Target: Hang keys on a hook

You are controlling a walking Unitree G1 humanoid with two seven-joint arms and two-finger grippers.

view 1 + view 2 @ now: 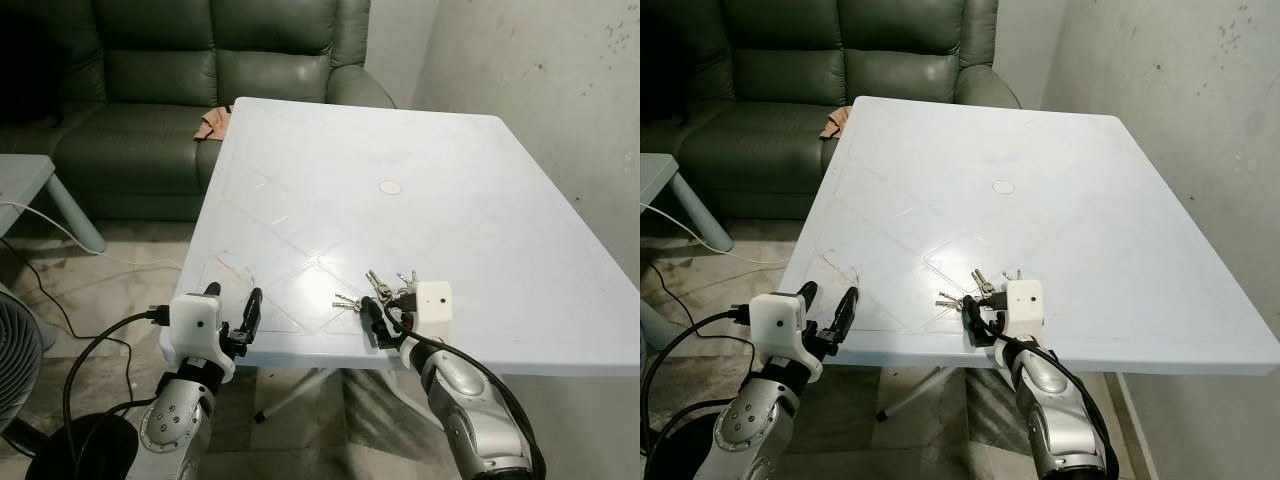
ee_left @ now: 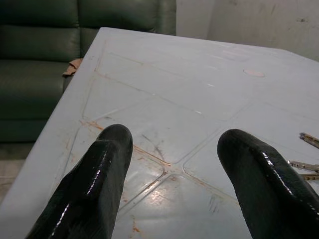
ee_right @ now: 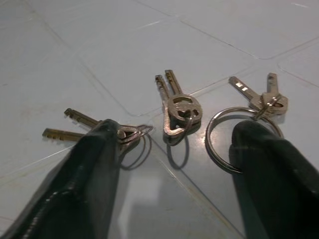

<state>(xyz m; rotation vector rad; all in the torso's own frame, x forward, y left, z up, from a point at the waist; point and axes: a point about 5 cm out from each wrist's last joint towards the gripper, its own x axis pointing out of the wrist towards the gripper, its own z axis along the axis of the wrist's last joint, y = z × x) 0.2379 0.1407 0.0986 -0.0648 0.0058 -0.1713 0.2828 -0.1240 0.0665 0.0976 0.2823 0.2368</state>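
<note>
Keys (image 3: 182, 109): three bunches on linked rings, lying flat near the front edge of the white table (image 1: 420, 180); we see two bunches' blades pointing away from the robot, toward the table's far side, and the leftmost bunch's pointing left.
Right gripper (image 1: 383, 322): fingers spread apart, resting on the table astride the keys; one fingertip overlaps the outer bunch.
Left gripper (image 1: 236, 308): fingers parted, holding nothing, at the table's near left corner.
Writing: we can read none on the keys.
Background: green sofa (image 1: 200, 90) behind the table.
</note>
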